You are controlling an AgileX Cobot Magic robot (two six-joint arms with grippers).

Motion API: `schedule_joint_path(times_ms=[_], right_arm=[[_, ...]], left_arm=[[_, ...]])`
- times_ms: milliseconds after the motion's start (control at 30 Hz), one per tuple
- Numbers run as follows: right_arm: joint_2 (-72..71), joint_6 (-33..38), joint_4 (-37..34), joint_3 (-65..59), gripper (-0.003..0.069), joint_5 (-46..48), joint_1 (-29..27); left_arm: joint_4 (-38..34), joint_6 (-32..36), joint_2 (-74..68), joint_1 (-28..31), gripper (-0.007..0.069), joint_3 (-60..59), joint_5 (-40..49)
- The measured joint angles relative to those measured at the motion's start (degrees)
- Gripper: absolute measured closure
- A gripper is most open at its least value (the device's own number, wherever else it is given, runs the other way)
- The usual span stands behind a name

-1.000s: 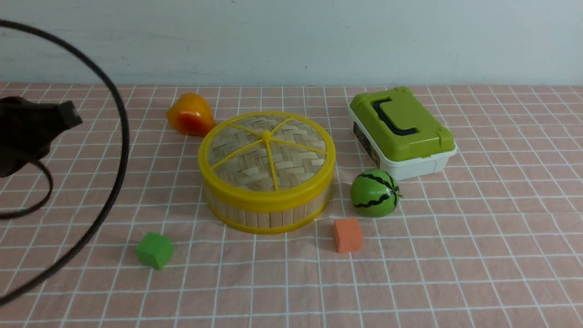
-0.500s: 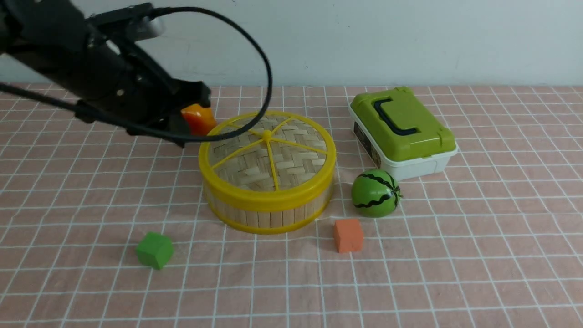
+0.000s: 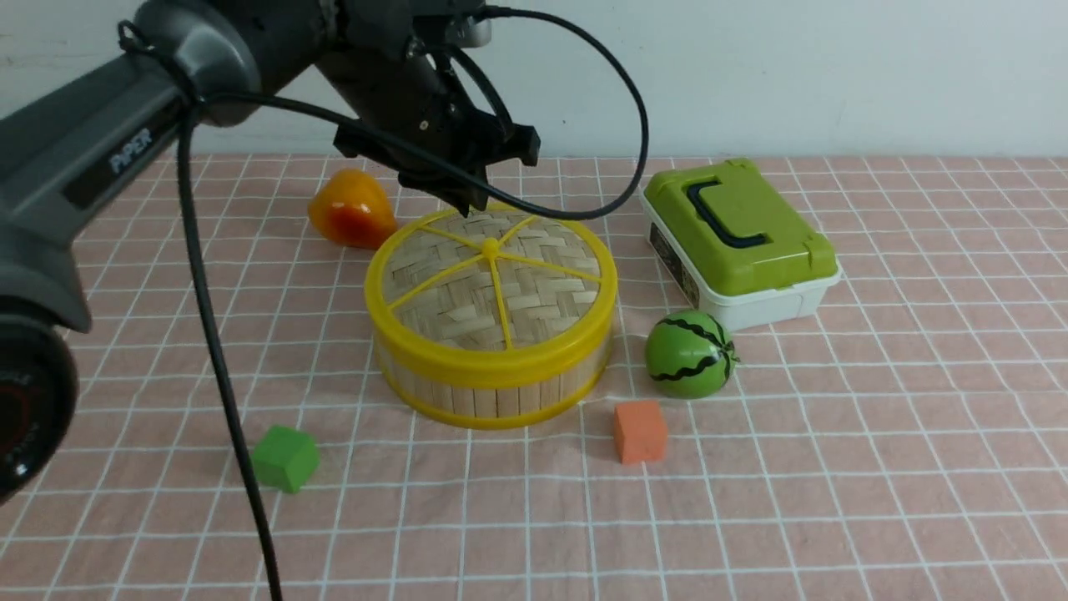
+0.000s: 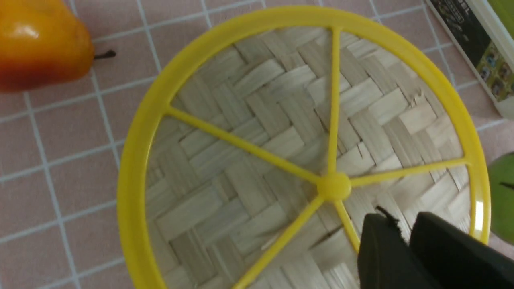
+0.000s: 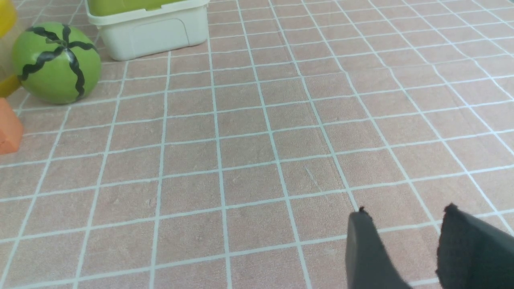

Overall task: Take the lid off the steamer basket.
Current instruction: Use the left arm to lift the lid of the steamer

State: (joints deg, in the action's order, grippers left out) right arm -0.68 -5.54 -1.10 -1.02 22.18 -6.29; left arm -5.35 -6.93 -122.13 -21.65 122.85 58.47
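Note:
The lid [image 3: 491, 275], woven bamboo with a yellow rim, spokes and centre knob [image 3: 490, 246], sits closed on the steamer basket [image 3: 492, 392] mid-table. It fills the left wrist view [image 4: 249, 160], knob [image 4: 333, 186] included. My left gripper [image 3: 465, 196] hovers just above the lid's far edge, short of the knob; in the left wrist view [image 4: 403, 224] its fingers are together and hold nothing. My right gripper [image 5: 405, 216] is open and empty above bare cloth, out of the front view.
An orange pear [image 3: 349, 210] lies behind the basket on the left. A white box with a green lid [image 3: 738, 238] stands at the right, a toy watermelon [image 3: 689, 354] and an orange cube [image 3: 640, 431] before it. A green cube [image 3: 285, 457] sits front left.
My left arm has swung in from the left edge, come down and moved right, from beside the pear to above the lid's far edge. The lid and basket have not moved.

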Motion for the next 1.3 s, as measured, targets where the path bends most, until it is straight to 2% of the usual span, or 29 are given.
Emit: schedule_joint_path(times_ms=[100,233,733,867,967,1067,1100,1300], right_arm=[[0.0,0.0,0.0,0.0,0.0418,0.0,0.0],[0.0,0.0,0.0,0.0,0.0418,0.0,0.0],[0.0,0.0,0.0,0.0,0.0418,0.0,0.0],[0.0,0.0,0.0,0.0,0.0418,0.0,0.0],[0.0,0.0,0.0,0.0,0.0418,0.0,0.0],[0.0,0.0,0.0,0.0,0.0418,0.0,0.0],[0.0,0.0,0.0,0.0,0.0418,0.0,0.0],[0.0,0.0,0.0,0.0,0.0418,0.0,0.0]], left_arm=[[0.1,0.7,-2.7,-0.1,0.0366,1.6,0.0],[0.9,0.8,-5.4,-0.2,0.0305,1.7,-0.1],[10.5,-1.0,-7.1,-4.2,0.0313,1.9,-2.0],[10.9,-2.1,-7.6,-4.2,0.0346,1.9,-1.9],[11.0,-2.6,-7.6,-4.2,0.0403,1.9,-1.9],[11.3,-3.1,-7.6,-4.1,0.0508,1.9,-1.9],[11.3,-3.1,-7.6,-4.1,0.0522,1.9,-1.9],[11.3,-3.1,-7.5,-4.1,0.0519,2.0,-1.9]])
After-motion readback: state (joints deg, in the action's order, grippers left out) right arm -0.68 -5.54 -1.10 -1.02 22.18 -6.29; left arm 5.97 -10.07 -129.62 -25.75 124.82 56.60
